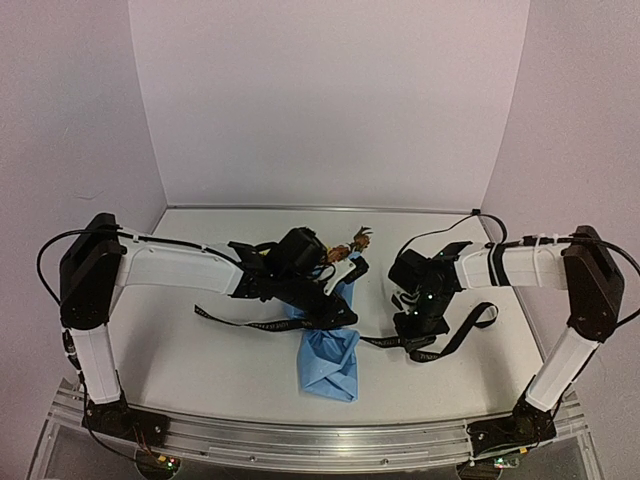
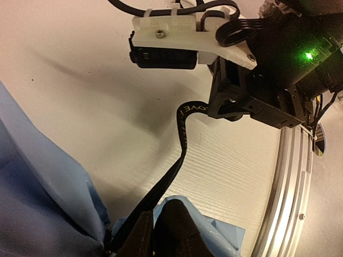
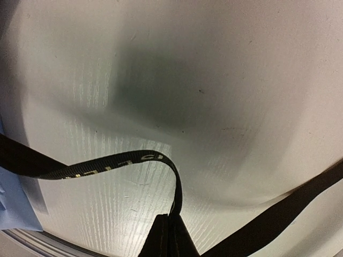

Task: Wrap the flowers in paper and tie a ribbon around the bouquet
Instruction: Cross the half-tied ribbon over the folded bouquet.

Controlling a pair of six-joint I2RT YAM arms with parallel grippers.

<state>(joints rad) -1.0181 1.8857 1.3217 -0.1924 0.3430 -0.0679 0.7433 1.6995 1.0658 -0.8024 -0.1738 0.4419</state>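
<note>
Bouquet (image 1: 335, 355) in light blue paper cone, long axis near-far, flower heads (image 1: 352, 246) pointing far, ribbon (image 1: 250, 322) crossing left-right, right gripper (image 3: 170, 219) pinching ribbon, left gripper (image 2: 154, 217) state indeterminate

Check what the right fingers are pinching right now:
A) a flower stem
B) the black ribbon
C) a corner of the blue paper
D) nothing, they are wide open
B: in the right wrist view the lettered black ribbon curves down and ends between the closed right fingers, with mostly bare table behind it.
</note>
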